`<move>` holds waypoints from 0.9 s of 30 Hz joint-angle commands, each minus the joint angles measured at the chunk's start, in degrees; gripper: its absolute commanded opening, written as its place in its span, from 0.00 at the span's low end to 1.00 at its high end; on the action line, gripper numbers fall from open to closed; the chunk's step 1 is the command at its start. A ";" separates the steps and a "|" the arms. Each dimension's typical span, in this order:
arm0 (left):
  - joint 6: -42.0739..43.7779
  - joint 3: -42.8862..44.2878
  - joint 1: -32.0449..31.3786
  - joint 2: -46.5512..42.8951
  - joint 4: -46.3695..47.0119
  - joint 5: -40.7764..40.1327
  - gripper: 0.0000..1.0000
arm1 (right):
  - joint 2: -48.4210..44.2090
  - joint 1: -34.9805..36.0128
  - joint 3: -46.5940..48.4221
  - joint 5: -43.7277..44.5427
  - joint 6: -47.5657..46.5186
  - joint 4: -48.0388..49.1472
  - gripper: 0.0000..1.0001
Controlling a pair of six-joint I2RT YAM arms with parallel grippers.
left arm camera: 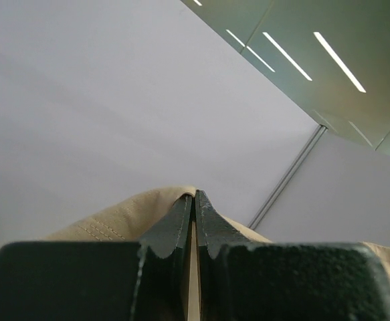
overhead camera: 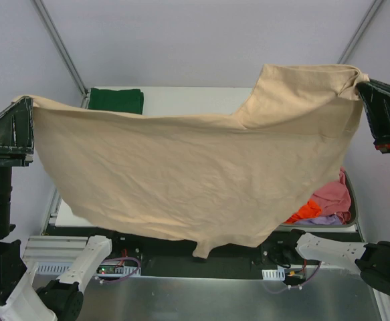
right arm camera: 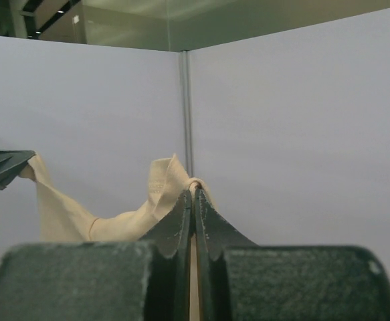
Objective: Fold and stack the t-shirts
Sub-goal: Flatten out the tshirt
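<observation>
The large beige t-shirt [overhead camera: 195, 174] hangs spread in the air between both arms, high above the table. My left gripper [overhead camera: 29, 101] is shut on its left corner; beige cloth [left arm camera: 124, 217] sits pinched between the jaws in the left wrist view. My right gripper [overhead camera: 359, 81] is shut on its right corner; the cloth [right arm camera: 161, 184] bunches over the jaw tips in the right wrist view. A folded dark green t-shirt [overhead camera: 116, 99] lies at the table's far left. Orange-red [overhead camera: 305, 212], pink [overhead camera: 334, 197] and lilac [overhead camera: 318, 220] shirts lie heaped at the right.
The white table [overhead camera: 195, 99] shows behind the hanging shirt. The heap of shirts sits in a grey tub [overhead camera: 352, 200] at the right edge. The arm bases and a metal plate [overhead camera: 208, 294] are at the near edge. Grey walls enclose the space.
</observation>
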 commanded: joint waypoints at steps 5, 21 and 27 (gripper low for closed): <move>3.81 -4.47 -0.30 11.19 1.79 -6.60 0.00 | 10.30 -0.28 -3.39 24.41 -12.38 8.59 0.00; 12.52 -13.46 -0.21 63.47 0.30 -21.21 0.99 | 57.47 -17.33 -22.76 36.23 -4.83 23.21 0.68; 12.95 -13.36 -0.30 66.05 -0.41 -21.75 0.99 | 64.19 -17.24 -16.59 37.72 -2.73 15.99 0.96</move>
